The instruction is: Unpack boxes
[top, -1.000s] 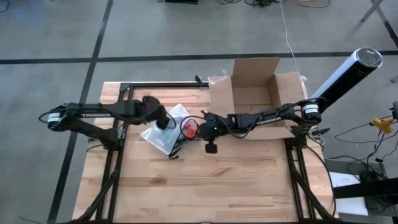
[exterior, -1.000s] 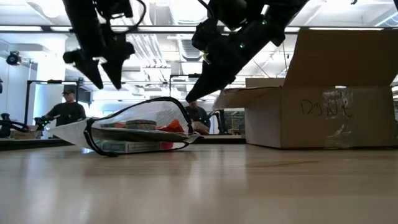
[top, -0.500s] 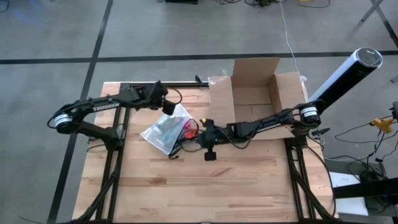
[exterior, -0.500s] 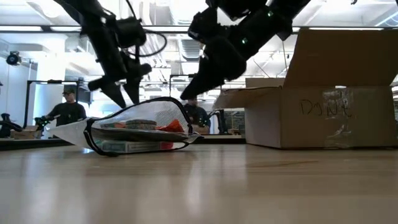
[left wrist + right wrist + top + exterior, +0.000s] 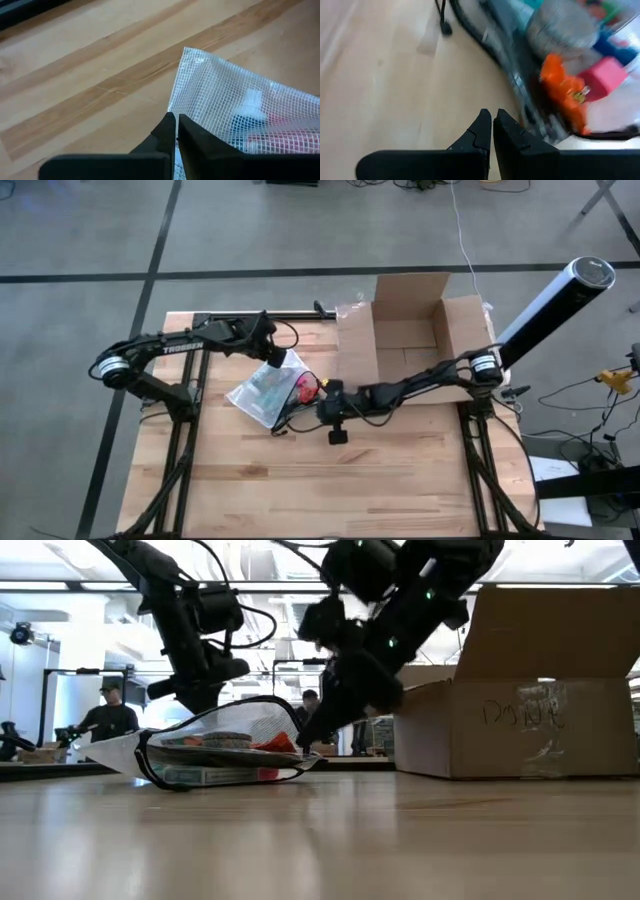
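The brown cardboard box (image 5: 410, 330) stands open on its base at the table's far right, flaps up (image 5: 520, 710). Left of it a flat translucent mesh zip pouch (image 5: 265, 390) lies on the wood, with red and orange things (image 5: 560, 85) inside. My left gripper (image 5: 277, 360) is shut above the pouch's far corner. My right gripper (image 5: 312, 395) is shut and low over bare wood, just beside the pouch's black zipper end (image 5: 515, 75). I cannot tell whether it touches the pouch. My left gripper has nothing between its two fingers, above the far corner (image 5: 186, 50). The fingers slant down from the table's left and far side. The pouch lies flat on the table (image 5: 220, 755).
A black rail (image 5: 250, 315) runs along the table's far edge, and crumpled clear film (image 5: 350, 308) lies by the box. A black cord (image 5: 442, 20) trails from the pouch's end. Bare wood (image 5: 330, 490) fills the near half. People (image 5: 105, 710) stand in the room behind.
My left gripper has gone toward the table's far edge and down to above the pouch's far corner, and has shut from wide open. My right gripper has sunk toward the table by the pouch's zipper end, still shut. The pouch has not moved.
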